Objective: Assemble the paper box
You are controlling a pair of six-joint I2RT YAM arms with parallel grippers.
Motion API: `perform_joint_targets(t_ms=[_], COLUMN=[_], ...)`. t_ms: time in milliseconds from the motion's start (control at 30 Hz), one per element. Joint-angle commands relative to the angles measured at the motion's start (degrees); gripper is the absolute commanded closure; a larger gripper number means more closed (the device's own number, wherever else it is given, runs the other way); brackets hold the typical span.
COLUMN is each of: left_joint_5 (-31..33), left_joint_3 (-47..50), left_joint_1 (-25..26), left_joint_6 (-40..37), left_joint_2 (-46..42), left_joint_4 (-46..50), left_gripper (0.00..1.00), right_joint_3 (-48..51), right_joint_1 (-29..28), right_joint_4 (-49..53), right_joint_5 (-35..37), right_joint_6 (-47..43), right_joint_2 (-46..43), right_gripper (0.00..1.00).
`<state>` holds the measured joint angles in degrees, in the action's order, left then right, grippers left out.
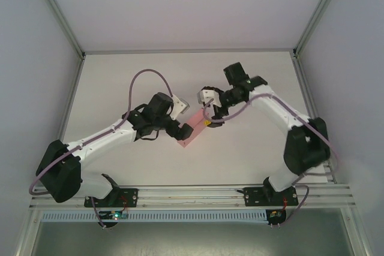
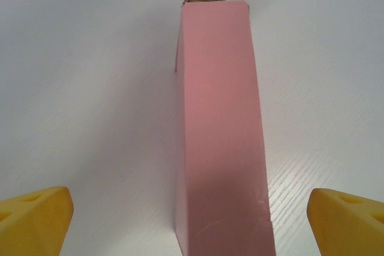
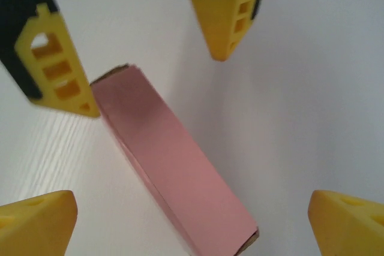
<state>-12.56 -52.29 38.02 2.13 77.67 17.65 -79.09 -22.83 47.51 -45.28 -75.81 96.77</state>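
The paper box (image 1: pixel 193 130) is a long, closed pink carton lying flat on the white table between the two arms. My left gripper (image 1: pixel 181 129) is open at its near-left end. In the left wrist view the box (image 2: pixel 219 124) runs away from the camera between the wide-apart yellow fingertips (image 2: pixel 36 220), which do not touch it. My right gripper (image 1: pixel 206 122) is open over the opposite end. In the right wrist view the box (image 3: pixel 174 160) lies diagonally, with its brown end edge at the lower right. The left gripper's fingers (image 3: pixel 54 70) flank its far end.
The white table (image 1: pixel 225 59) has bare room behind and to both sides of the box. Metal frame posts (image 1: pixel 72 88) border it left and right, and a rail (image 1: pixel 192 196) holding the arm bases runs along the near edge. Purple cables (image 1: pixel 147 76) loop above both arms.
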Motion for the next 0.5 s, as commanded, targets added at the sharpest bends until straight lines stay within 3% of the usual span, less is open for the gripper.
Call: perform_joint_targets(t_ms=[0,133,267,467], left_joint_5=[1.4,1.9,1.0,1.8], left_joint_3=[1.1,1.3,2.1,3.0], left_joint_1=[-1.0,-1.3,-1.5,-1.5], left_joint_6=[0.6,0.7,0.8,1.2], left_joint_2=[-1.7,-1.9,-2.3,-2.8], left_joint_4=[0.5,0.9,0.2,-0.9], left_gripper=[0.0,0.0,0.0,0.0], right_joint_3=[-8.2,-13.8,-11.7,-7.7], right_joint_1=[-1.7,-4.3,-5.4,-7.0], right_joint_4=[20.0,20.7,12.0,6.0], right_joint_5=[1.6,5.5,7.1,12.2], right_joint_6=[-18.3,-17.5,-12.7,-9.1], right_joint_2=[7.8,14.3,15.9,16.1], right_gripper=[0.02,0.02,0.03,0.16])
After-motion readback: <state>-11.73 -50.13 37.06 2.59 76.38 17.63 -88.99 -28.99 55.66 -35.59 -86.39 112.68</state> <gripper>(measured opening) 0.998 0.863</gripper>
